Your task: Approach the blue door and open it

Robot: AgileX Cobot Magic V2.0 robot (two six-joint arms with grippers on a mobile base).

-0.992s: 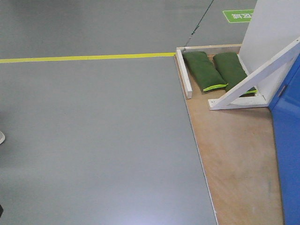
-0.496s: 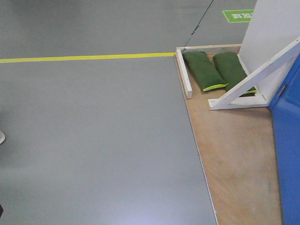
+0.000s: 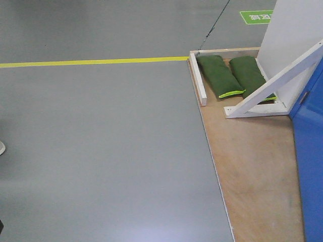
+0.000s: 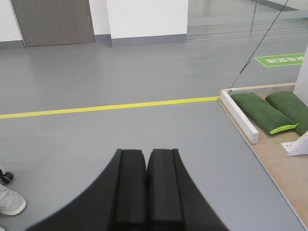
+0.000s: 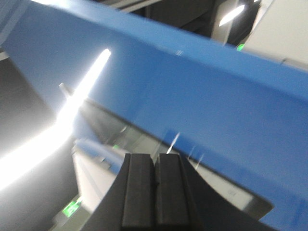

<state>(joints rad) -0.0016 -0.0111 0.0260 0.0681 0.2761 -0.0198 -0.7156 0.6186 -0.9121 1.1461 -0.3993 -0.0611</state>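
The blue door (image 3: 310, 151) is a glossy blue panel at the right edge of the front view, standing on a plywood platform (image 3: 252, 166). A small metal plate (image 3: 304, 97) shows on its edge; the handle and lock are out of view. In the right wrist view the blue door (image 5: 192, 86) fills most of the frame, blurred and full of light reflections. My right gripper (image 5: 155, 159) is shut and empty, close in front of the door. My left gripper (image 4: 147, 156) is shut and empty, held over the grey floor.
Two green sandbags (image 3: 219, 75) lie at the platform's far end, beside a white diagonal brace (image 3: 272, 83) and a white wall panel (image 3: 292, 30). A white wooden bar (image 3: 198, 80) edges the platform. A yellow floor line (image 3: 91, 62) crosses the floor. A shoe (image 4: 9, 199) shows at lower left.
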